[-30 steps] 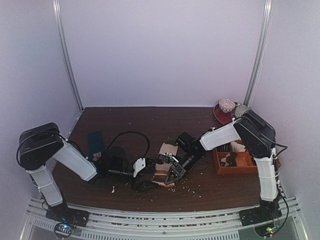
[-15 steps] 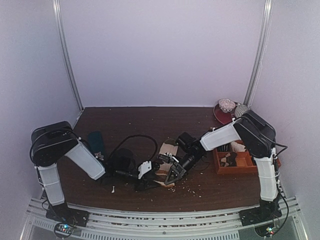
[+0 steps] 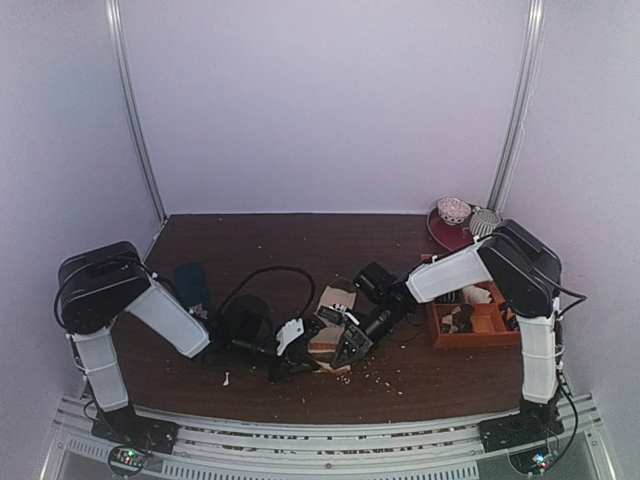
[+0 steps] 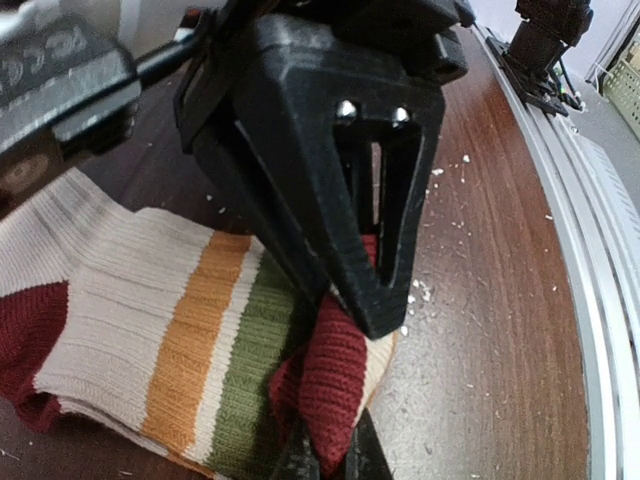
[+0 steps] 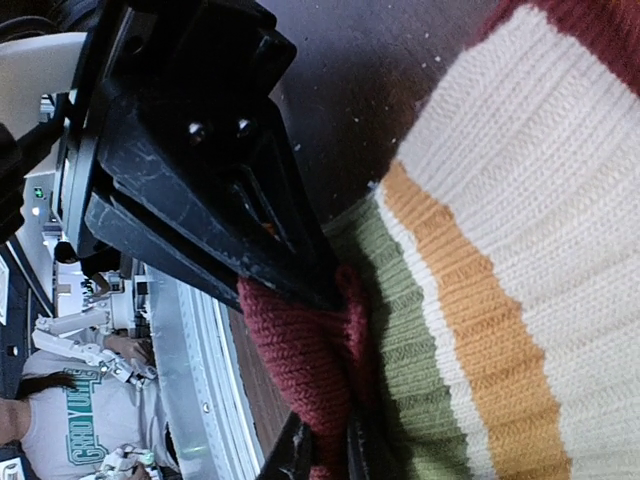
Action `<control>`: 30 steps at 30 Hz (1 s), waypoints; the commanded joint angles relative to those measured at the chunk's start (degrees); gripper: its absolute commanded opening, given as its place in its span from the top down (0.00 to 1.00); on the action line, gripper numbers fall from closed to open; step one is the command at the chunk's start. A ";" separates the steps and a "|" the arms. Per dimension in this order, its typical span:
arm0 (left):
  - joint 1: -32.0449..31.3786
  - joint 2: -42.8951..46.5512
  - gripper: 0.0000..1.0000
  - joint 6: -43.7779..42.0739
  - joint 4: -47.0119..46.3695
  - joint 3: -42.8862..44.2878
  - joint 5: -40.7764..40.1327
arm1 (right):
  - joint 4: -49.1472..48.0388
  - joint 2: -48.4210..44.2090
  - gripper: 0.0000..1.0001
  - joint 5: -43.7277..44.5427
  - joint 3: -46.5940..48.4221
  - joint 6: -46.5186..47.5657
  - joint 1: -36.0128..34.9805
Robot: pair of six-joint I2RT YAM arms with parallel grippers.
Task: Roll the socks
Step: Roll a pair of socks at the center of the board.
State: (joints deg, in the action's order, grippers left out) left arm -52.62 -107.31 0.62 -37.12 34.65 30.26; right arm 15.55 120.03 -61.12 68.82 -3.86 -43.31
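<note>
The left pincer (image 4: 332, 452) is closed on the dark-red end of the socks (image 4: 150, 300), pinching up a small fold. The right pincer (image 5: 322, 442) also looks clamped on that red fold, so the two tips meet almost nose to nose. That pairing probably serves to hold the end firm, so that one arm can turn it over and begin the roll while the other keeps it from slipping.

The socks lie flat at the near middle of the table (image 4: 490, 300), between the arms. Their cream body, with orange and green stripes, runs away from the pinched end.

No brand or label shows on the knit. A printed shirt (image 5: 75, 440) beyond the table edge carries lettering too skewed to read.
</note>
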 commanded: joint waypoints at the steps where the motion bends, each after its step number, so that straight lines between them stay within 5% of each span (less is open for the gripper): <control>1: -0.38 -3.24 1.00 8.08 14.51 -1.38 1.28 | 0.28 -5.54 0.86 12.10 -3.66 0.29 0.42; 6: -0.29 -6.21 1.00 14.43 16.82 -1.22 4.57 | -22.26 -23.44 0.75 20.56 -18.96 2.86 -0.63; 11: 0.09 -7.30 1.00 16.83 20.38 -0.67 5.04 | -37.52 -36.47 0.54 34.01 -32.85 17.19 -6.92; 18: 0.52 -8.94 1.00 17.75 20.31 -0.95 5.59 | -38.58 -33.74 0.48 44.40 -34.04 31.77 -14.44; 30: 0.93 -9.99 1.00 17.42 19.28 -1.36 5.91 | -39.04 -25.07 0.50 47.14 -30.78 34.29 -16.26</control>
State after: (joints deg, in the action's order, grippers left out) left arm -51.13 -111.48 16.88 -36.38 37.30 39.42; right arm -21.54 93.17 -16.56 36.47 29.69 -58.48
